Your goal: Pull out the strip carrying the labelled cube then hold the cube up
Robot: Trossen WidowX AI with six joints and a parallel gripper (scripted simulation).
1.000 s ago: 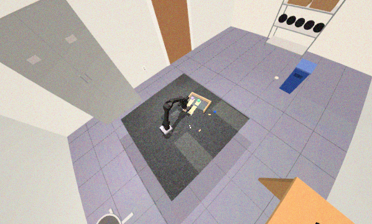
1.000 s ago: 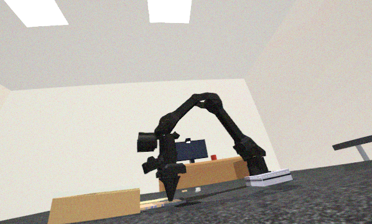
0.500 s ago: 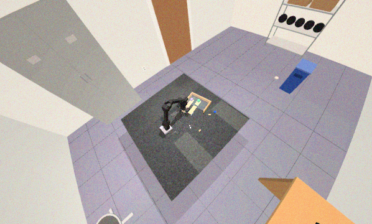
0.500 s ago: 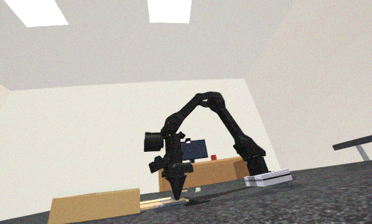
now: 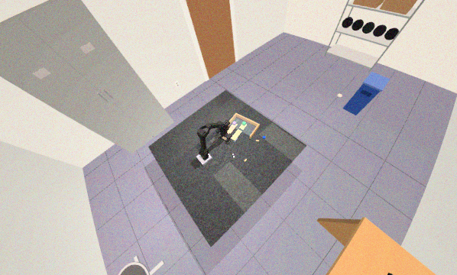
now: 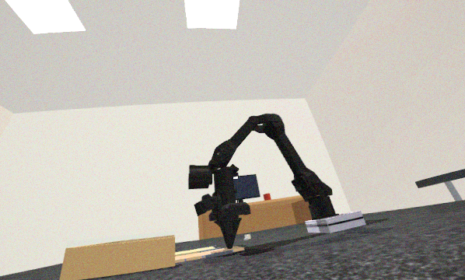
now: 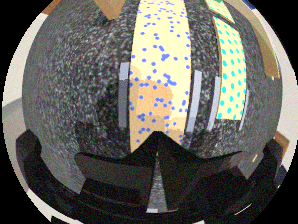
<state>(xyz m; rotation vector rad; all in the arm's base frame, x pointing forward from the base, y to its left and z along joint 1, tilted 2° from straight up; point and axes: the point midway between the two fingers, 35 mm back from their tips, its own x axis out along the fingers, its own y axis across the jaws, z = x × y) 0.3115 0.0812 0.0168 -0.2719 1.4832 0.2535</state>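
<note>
My gripper (image 6: 229,247) (image 7: 157,135) is shut and empty, tips down on or just above the near part of the blue-dotted strip (image 7: 162,45). This strip shows no break in the wrist view; a lilac cube (image 5: 234,123) sits toward its far end. The other strip, cyan-dotted (image 7: 231,70) (image 5: 237,134), lies to the right, with a gap between it and a further piece (image 7: 219,7). A green cube (image 5: 244,123) sits at that strip's far end. Both cubes are outside the wrist view, and no label is readable.
A low wooden frame (image 5: 252,121) (image 6: 120,254) stands around the strips' far ends. Short grey rails (image 7: 123,95) (image 7: 194,102) flank the blue-dotted strip, and similar ones flank the other. A small blue object (image 5: 264,137) and small tan bits (image 5: 245,160) lie to the right.
</note>
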